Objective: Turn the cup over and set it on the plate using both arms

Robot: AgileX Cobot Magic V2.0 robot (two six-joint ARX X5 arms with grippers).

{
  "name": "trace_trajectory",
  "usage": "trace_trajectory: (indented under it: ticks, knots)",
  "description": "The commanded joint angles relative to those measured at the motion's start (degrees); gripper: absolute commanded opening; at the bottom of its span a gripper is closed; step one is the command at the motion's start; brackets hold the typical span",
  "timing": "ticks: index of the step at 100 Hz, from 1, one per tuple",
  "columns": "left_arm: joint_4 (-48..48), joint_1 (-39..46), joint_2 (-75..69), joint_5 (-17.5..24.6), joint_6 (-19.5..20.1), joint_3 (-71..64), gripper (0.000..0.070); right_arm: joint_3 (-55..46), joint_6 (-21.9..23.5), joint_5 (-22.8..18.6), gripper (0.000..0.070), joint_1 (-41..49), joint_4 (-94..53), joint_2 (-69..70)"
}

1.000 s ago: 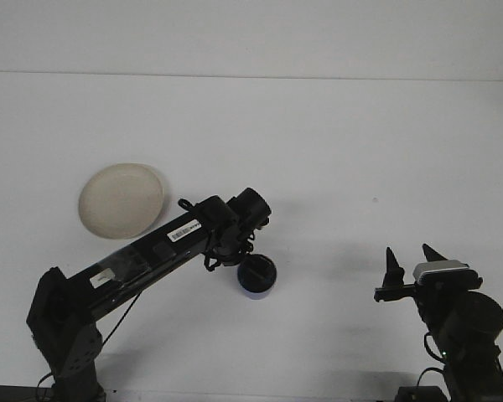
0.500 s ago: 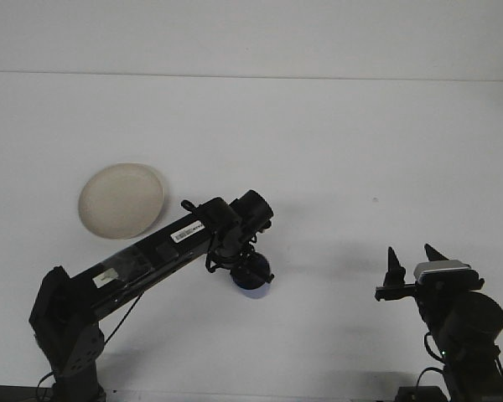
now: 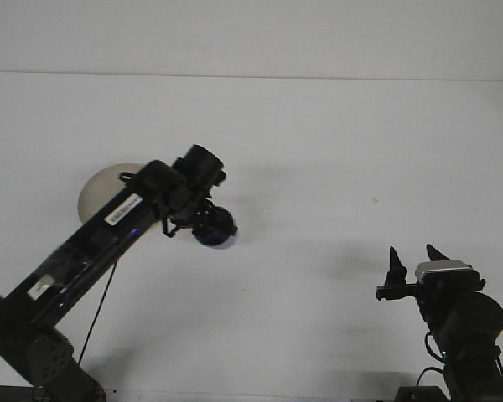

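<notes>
My left gripper (image 3: 211, 226) is shut on a small dark blue cup (image 3: 215, 229) with a pale rim and holds it in the air, just right of the plate. The cream round plate (image 3: 99, 186) lies on the white table at the left, and the left arm covers most of it. At the lower right my right gripper (image 3: 416, 265) stands open, fingers pointing up, with nothing between them.
The white table (image 3: 335, 151) runs to the back wall. The long black left arm (image 3: 84, 251) crosses from the lower left corner up over the plate. A cable hangs under that arm.
The left arm has lifted the cup off the table and carried it up and to the left, toward the plate. The right arm has stayed still.
</notes>
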Motion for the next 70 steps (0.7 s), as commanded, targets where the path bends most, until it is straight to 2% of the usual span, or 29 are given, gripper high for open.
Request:
trace_trajectory:
  ticks: [1, 34, 70]
  knots:
    - [-0.98, 3.8, -0.87, -1.11, 1.4, 2.14, 0.0011, 0.63, -0.44, 0.11, 0.048, 0.04, 0.46, 0.07]
    - [0.83, 25.33, -0.98, -1.14, 2.4, 2.6, 0.0011, 0.63, -0.42, 0.11, 0.048, 0.04, 0.46, 0.07]
    - [0.9, 32.39, 6.23, -1.11, 2.36, 2.6, 0.0011, 0.63, -0.44, 0.09, 0.048, 0.04, 0.46, 0.07]
